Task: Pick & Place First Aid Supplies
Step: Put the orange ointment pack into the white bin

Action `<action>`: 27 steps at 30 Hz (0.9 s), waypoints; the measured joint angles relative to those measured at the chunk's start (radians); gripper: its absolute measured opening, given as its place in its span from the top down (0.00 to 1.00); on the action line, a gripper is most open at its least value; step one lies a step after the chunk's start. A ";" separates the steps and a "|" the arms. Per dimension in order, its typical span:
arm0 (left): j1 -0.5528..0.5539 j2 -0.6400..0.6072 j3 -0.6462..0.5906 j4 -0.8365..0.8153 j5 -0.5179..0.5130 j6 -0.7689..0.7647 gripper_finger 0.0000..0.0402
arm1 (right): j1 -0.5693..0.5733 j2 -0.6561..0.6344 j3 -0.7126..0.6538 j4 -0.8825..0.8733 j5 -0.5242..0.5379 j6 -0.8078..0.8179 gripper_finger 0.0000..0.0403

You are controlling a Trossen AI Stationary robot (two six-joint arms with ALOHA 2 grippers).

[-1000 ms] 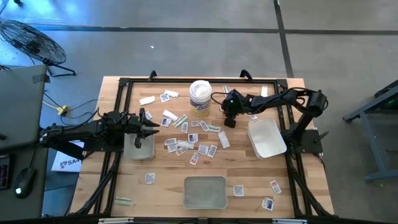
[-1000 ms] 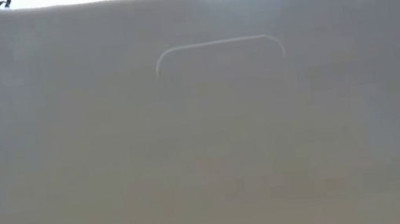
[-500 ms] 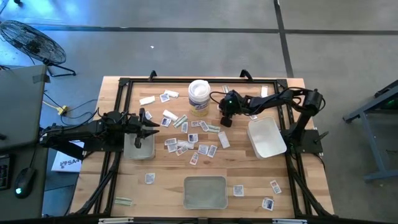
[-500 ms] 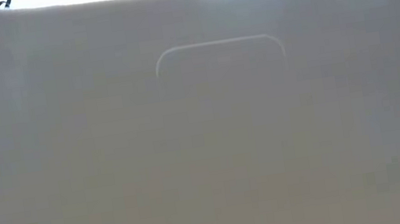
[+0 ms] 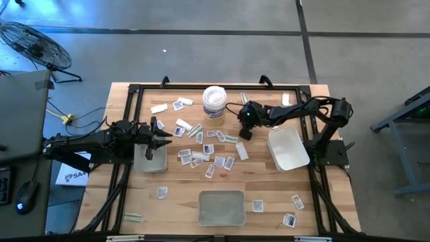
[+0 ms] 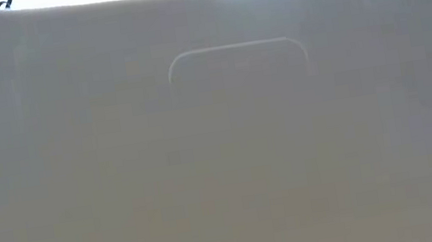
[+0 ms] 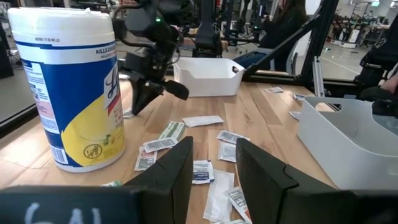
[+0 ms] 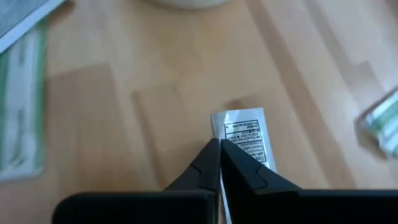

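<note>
- Several ways this could have gone sideways were spotted, nearest the grip first. The right gripper (image 8: pixel 219 144) was seen fully closed, its tips pinched on just the edge of one white packet (image 8: pixel 245 134) with black print. Most of the packet was left sticking out past the tips, flat over the tabletop (image 8: pixel 155 74). With so little pinched, it could easily have been slipped out or twisted loose on the lift.
- Whether the packet was already clear of the wood couldn't be told. If it was lying flat, the free end might have been dragged and peeled out of the pinch.
- A green-printed strip wrapper (image 8: pixel 22 106) was lying near that grip. It could have been nudged along if the fingers were swept low.
- The tub (image 5: pixel 215 104) was standing just beside the right gripper in the high view. A wide swing on the way out could have got it bumped or tipped onto the supplies.
- The white tray (image 5: pixel 287 149) was parked close to the right arm, and was judged the likely drop spot. A thin packet let go too high might have fluttered onto the rim or missed it.
- The loose packets (image 5: pixel 208 151) were scattered mid-table, some overlapping, so doubles might get picked later.
- Farthest off, the left gripper (image 5: pixel 163 139) was held part-open over the grey tray (image 5: pixel 150 160), nothing between its fingers. No clash was expected unless both arms were sent to the middle.
</note>
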 joint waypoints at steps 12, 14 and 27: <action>0.000 0.000 0.000 -0.003 0.000 0.000 0.70 | 0.072 -0.103 -0.004 -0.194 -0.062 0.101 0.99; 0.000 0.000 0.000 -0.003 0.001 0.000 0.70 | 0.079 -0.112 -0.004 -0.193 -0.079 0.101 0.99; 0.000 0.000 0.000 -0.005 0.001 0.000 0.70 | 0.095 -0.115 -0.003 -0.221 -0.154 0.101 1.00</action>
